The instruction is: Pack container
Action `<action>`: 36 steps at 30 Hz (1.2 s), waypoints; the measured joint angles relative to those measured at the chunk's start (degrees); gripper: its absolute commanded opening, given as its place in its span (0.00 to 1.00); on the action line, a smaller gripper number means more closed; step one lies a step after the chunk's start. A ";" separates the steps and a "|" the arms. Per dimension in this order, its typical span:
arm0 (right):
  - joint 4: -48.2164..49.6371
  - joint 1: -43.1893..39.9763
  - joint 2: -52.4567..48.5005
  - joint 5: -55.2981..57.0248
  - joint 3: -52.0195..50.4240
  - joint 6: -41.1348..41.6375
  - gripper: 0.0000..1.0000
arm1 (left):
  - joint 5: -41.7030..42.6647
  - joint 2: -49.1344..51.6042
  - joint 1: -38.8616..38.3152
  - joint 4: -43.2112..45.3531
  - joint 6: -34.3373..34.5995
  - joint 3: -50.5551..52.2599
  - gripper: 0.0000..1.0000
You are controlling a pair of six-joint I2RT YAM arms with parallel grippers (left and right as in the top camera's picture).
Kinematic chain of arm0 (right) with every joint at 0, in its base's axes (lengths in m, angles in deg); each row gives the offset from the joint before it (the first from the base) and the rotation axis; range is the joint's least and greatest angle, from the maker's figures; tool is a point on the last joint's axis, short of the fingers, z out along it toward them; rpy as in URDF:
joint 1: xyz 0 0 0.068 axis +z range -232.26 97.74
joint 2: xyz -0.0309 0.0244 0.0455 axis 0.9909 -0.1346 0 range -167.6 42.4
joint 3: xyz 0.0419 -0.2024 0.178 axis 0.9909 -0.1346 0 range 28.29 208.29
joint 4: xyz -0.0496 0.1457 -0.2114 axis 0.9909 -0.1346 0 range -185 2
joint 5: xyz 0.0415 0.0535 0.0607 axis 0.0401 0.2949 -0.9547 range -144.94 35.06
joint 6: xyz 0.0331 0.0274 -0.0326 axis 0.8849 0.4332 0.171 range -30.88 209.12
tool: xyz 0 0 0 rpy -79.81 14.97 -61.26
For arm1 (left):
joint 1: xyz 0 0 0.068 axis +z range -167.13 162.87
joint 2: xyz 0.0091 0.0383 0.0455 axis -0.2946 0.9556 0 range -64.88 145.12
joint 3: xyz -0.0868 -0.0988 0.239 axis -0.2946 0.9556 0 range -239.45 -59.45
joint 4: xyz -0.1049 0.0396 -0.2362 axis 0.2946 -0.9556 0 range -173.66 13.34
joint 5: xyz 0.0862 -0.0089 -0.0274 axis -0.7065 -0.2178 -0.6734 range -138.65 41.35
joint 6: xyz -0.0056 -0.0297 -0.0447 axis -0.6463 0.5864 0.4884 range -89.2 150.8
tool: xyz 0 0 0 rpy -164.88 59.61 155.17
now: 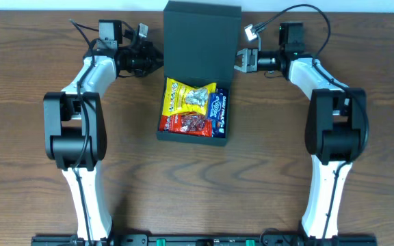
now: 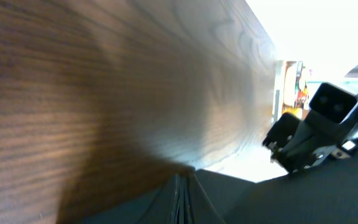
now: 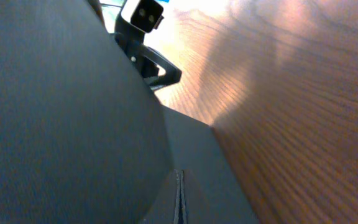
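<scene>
Your left claw (image 1: 157, 63) has its fingers pressed together, just beside the left edge of the container's lid (image 1: 202, 31). Your right claw (image 1: 241, 60), fingers likewise together, meets the lid's opposite edge. The container (image 1: 191, 139) sits between the two arms. Its lid is open on the far side. Snack packets (image 1: 183, 97) lie inside. Around the container the desk is dark wood grain, and beyond it the room is bright and blurred.
</scene>
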 measured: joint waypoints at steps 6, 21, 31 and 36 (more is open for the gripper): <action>-14.21 0.13 10.62 3.15 0.28 -3.67 0.01 | -2.62 -10.58 -0.07 -10.58 -9.38 -0.13 0.06; -42.14 2.08 20.02 30.03 0.79 -19.69 0.01 | -21.18 -22.62 -0.63 -26.47 -26.45 -1.51 0.06; -43.91 1.33 20.55 45.18 -0.20 -17.73 0.01 | -35.34 -23.02 -0.63 -32.35 -21.55 5.44 0.06; -43.43 1.46 17.53 46.53 -2.23 -16.44 0.01 | -31.28 -23.08 -1.14 -25.46 -16.35 20.35 0.06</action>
